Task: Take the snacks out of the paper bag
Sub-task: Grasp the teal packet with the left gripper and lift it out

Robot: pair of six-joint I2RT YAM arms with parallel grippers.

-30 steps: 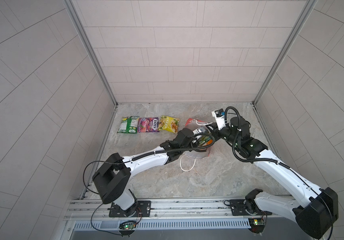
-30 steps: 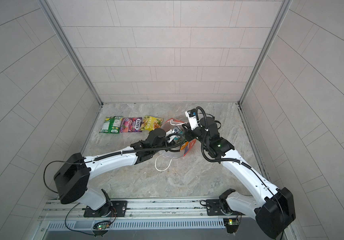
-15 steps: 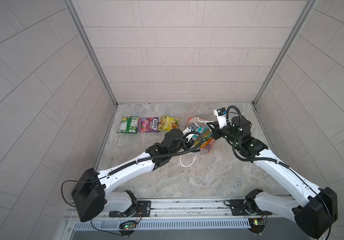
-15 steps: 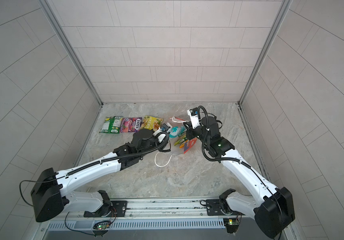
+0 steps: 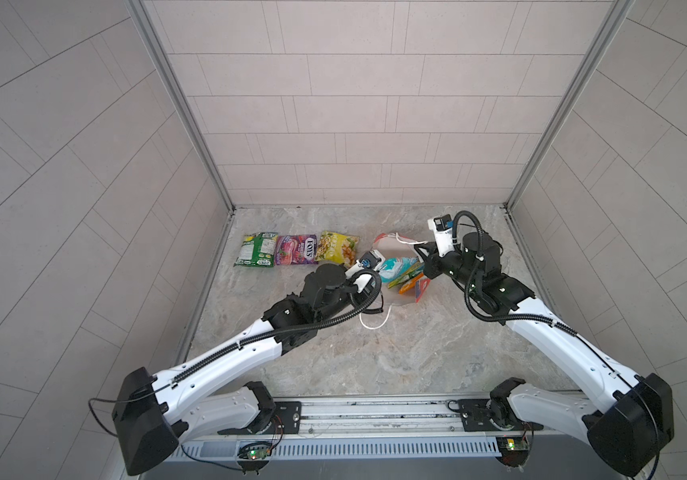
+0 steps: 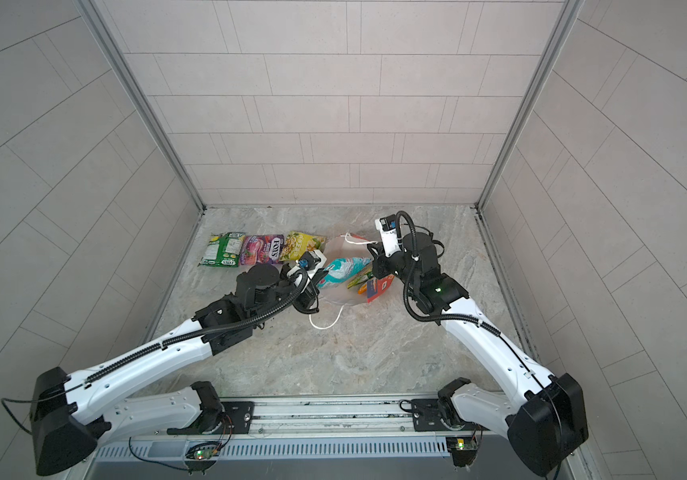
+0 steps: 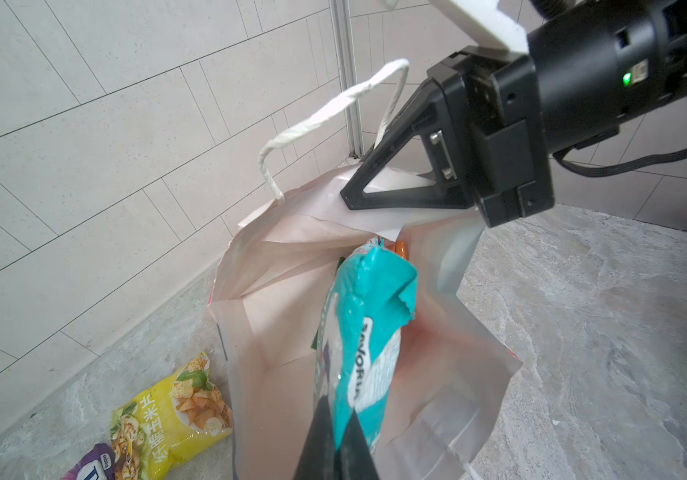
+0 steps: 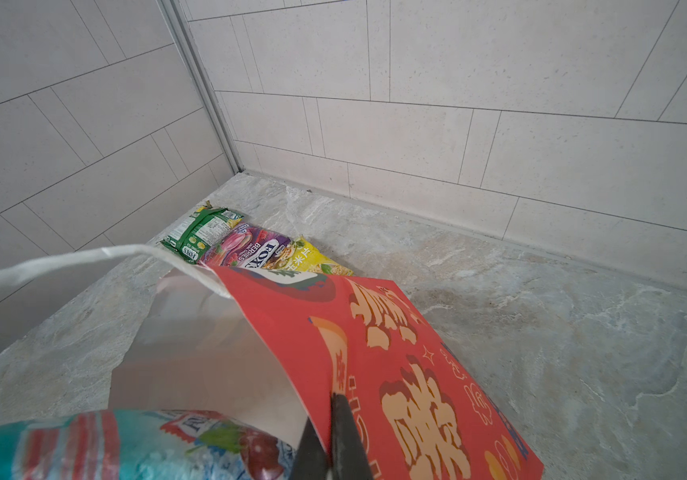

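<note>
The paper bag (image 8: 416, 353) is lying tilted on the table (image 5: 375, 361) with its mouth facing the left gripper (image 7: 339, 419). The right gripper (image 8: 330, 419) is pinching the bag's red wall at the rim, jaws clamped together on the paper. The left jaws are closed on the lower end of the teal packet (image 7: 369, 332), which is standing partly out of the mouth, its far end between the two grippers. The step in hand is judged to be extraction of this packet. It is best drawn straight back along the bag's axis while the right jaws are bracing the rim, so the bag is not dragged along. The yellow-green packet (image 6: 357, 279) and the orange packet (image 7: 402, 248) are sitting inside, beyond the left jaws and just under the right ones, and may be pulled along by friction. The green packet (image 5: 255, 249), purple packet (image 5: 296, 249) and yellow packet (image 5: 335, 247) are lying in a row outside the bag, near the left jaws on the side away from the right gripper, where the set-down space is narrowing. A white cord handle (image 5: 375, 324) is trailing beneath the left wrist and is posing a snag risk.
</note>
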